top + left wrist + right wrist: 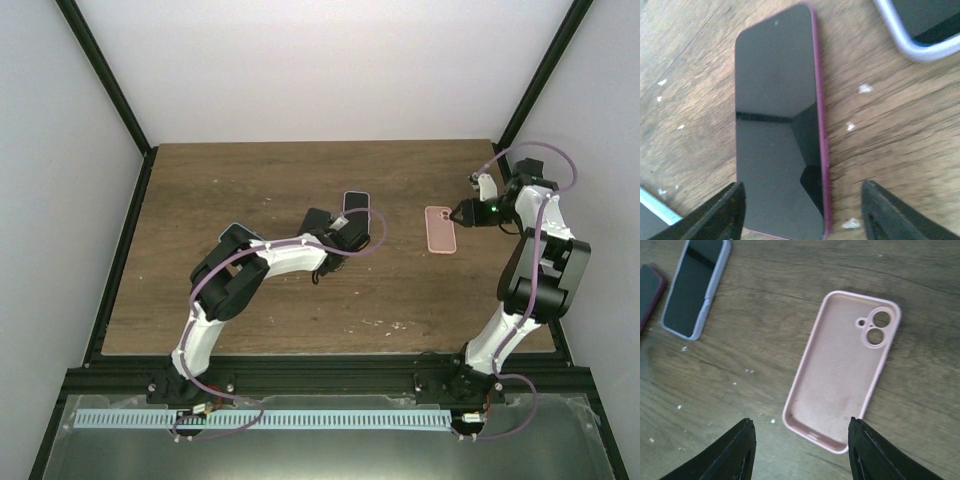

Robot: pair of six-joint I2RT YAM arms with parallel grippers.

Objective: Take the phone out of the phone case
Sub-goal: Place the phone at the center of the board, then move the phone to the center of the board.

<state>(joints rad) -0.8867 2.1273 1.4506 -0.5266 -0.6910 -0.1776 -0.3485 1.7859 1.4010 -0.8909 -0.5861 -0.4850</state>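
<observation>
A phone with a dark screen and a magenta rim lies face up on the wooden table. My left gripper is open and hovers over the phone's near end, one finger on each side, touching nothing. In the top view the left gripper hides part of this phone. An empty pink phone case lies open side up, also seen in the top view. My right gripper is open and empty well above the table by the case's far end, at the right in the top view.
A second phone in a lavender case lies face up beside the magenta one, seen in the left wrist view and the top view. A pale blue edge shows at the lower left. Small white flecks dot the table.
</observation>
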